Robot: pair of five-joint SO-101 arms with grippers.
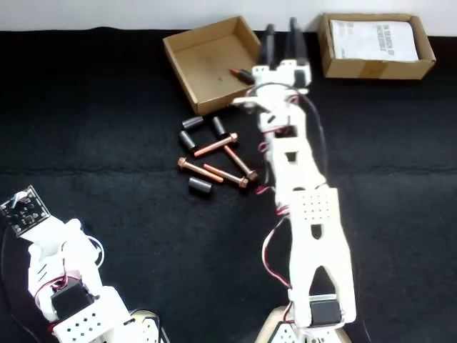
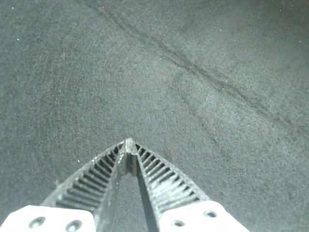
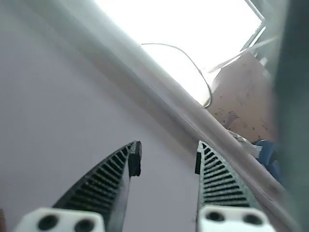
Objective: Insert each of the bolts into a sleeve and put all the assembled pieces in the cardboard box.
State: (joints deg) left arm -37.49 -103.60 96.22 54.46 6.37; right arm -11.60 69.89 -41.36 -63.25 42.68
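Right end effector (image 1: 280, 28) partly open and empty, assembled piece (image 1: 241, 73) in the cardboard box (image 1: 187, 66) just to its left, loose bolts (image 1: 214, 147) and sleeves (image 1: 201, 187) behind it, left end effector (image 2: 128, 151) pressed together.

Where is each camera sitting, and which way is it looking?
High view: above the table, looking down at the black cloth, bolts, sleeves and cardboard box; the left arm and right arm show.
Left wrist view: on the left arm's wrist, looking down at the cloth past the shut left gripper.
Right wrist view: on the right arm's wrist, tilted up at a pale surface past the open right gripper.
Shared: the high and left wrist views both show the black cloth.
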